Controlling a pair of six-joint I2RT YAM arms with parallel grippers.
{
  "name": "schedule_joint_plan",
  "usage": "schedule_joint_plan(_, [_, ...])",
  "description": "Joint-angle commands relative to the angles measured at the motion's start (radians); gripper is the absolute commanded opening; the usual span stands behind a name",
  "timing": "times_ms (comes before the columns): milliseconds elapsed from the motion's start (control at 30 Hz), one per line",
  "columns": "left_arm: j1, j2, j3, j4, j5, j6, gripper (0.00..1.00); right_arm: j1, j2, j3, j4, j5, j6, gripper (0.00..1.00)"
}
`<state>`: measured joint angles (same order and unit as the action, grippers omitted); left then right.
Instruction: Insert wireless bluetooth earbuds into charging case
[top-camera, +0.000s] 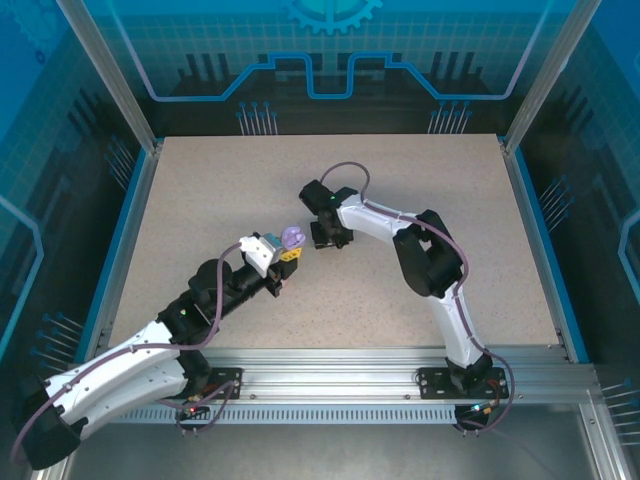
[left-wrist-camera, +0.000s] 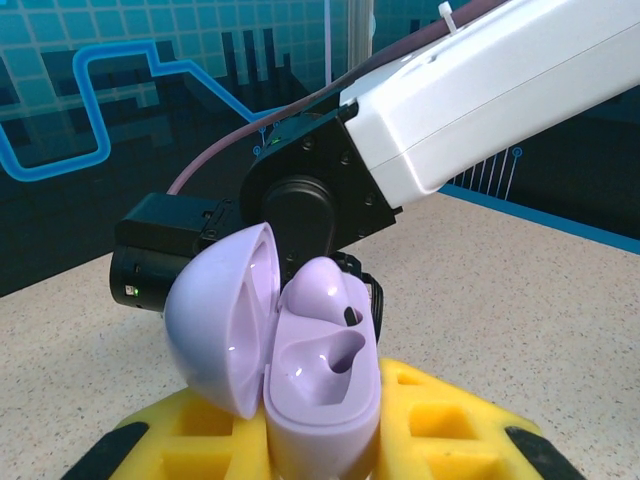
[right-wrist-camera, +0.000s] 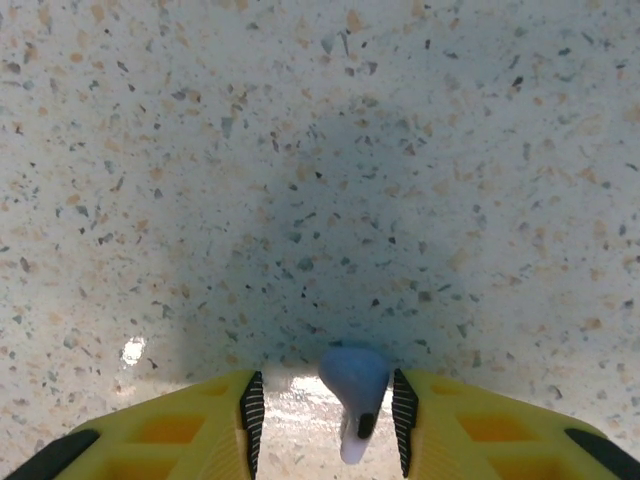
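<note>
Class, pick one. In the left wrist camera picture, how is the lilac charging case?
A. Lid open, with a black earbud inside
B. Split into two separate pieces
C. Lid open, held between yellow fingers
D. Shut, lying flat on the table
C: the lilac charging case stands with its lid swung open, clamped in the left end effector.

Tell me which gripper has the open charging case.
The left gripper: it is shut on the open lilac case. The right gripper has an earbud between its fingers instead.
</note>
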<state>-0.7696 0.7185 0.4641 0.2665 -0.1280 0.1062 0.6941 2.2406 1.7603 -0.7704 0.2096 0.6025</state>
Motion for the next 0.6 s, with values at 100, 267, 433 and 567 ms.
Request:
schedule_joint_plan(100, [-0.007, -0.013, -0.021, -0.005, -0.026, 0.003, 0.09, 0.009, 0.048, 0.046, -0.031, 0.014, 0.014, 0.4])
schedule_joint_plan(267, [-0.007, -0.013, -0.021, -0.002, -0.028, 0.004, 0.09, 0.003, 0.055, 0.05, -0.031, 0.001, 0.01, 0.36])
schedule_joint_plan(433, [-0.008, -0.013, -0.021, -0.001, -0.03, 0.006, 0.09, 0.001, 0.073, 0.058, -0.055, -0.015, -0.004, 0.35])
schedule_joint_plan(567, [-0.007, -0.012, -0.022, 0.0, -0.029, 0.003, 0.09, -0.004, 0.081, 0.06, -0.06, -0.022, -0.01, 0.34])
